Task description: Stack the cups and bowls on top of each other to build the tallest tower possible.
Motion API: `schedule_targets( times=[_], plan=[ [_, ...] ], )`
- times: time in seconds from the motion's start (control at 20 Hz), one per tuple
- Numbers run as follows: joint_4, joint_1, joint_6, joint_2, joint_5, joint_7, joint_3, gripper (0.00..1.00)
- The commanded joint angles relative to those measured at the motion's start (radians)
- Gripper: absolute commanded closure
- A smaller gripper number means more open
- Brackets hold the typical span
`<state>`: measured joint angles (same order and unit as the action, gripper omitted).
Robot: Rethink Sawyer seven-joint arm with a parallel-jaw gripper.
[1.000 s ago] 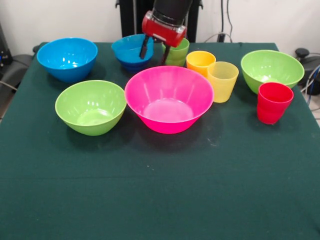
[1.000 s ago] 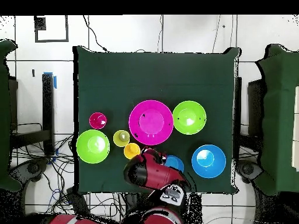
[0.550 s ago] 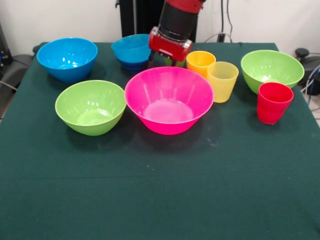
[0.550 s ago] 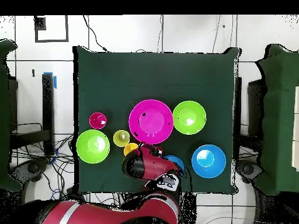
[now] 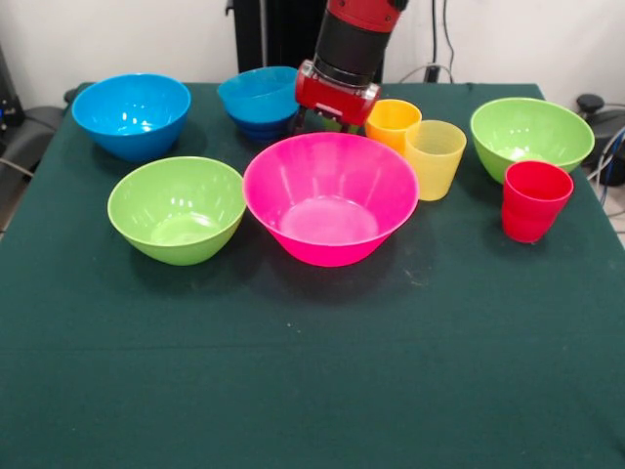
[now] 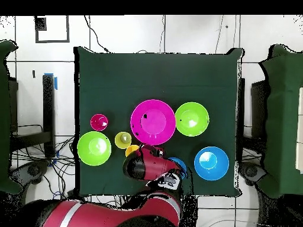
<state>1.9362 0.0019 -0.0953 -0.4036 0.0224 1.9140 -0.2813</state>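
My gripper (image 5: 324, 123) hangs low at the far side of the table, between the tower (image 5: 256, 99) of small nested blue bowls and the orange cup (image 5: 393, 121), just behind the large pink bowl (image 5: 330, 195). Its red body hides the green cup. The pale yellow cup (image 5: 435, 158) stands beside the orange one, and the red cup (image 5: 533, 200) is at the right. One lime bowl (image 5: 177, 208) sits left of the pink bowl and another (image 5: 531, 134) at the far right. A bright blue bowl (image 5: 131, 114) is far left. From overhead the gripper (image 6: 147, 165) covers the spot beside the orange cup (image 6: 131, 150).
The dark green tablecloth (image 5: 312, 371) stretches bare across the half of the table nearest the front camera. In the overhead view the red arm (image 6: 106, 216) reaches in from the bottom edge, over the table's lower edge (image 6: 118, 190).
The gripper moved from beside the blue stack to the right in the front view and came down over the green cup, which it now hides. The pink bowl shifted slightly toward the front camera; the other bowls and cups stayed put.
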Motion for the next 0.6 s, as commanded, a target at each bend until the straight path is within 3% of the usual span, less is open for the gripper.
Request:
schedule_targets(
  times=[0.05,0.4,0.6],
  plan=[
    [-0.084,0.057,0.126,-0.041,-0.014,0.066,0.066,0.0],
    [-0.038,0.018,0.495,-0.3,-0.017,0.001,0.116,0.0],
    [-0.119,0.036,0.626,-0.325,-0.036,-0.034,0.089,0.0]
  ],
)
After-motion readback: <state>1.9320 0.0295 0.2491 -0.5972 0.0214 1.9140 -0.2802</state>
